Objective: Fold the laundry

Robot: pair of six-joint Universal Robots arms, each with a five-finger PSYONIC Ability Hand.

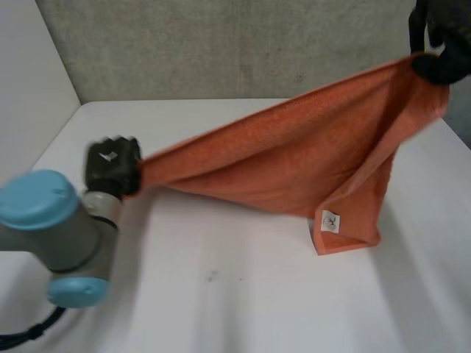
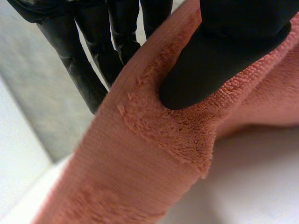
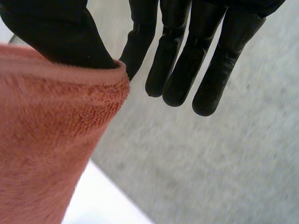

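Stretching taut from the left hand (image 1: 112, 168) at mid-left to the right hand (image 1: 440, 44) in the upper right corner, an orange towel (image 1: 294, 162) slants upward, one labelled corner hanging above the white worktop (image 1: 221, 294). Left wrist view: thumb pinches towel against straight fingers (image 2: 74, 65). Right wrist view: thumb clamps its edge.

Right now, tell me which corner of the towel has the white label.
The free corner of the orange towel, hanging lowest, carries the label. The other two are pinched, one by the left hand, one by the right hand.
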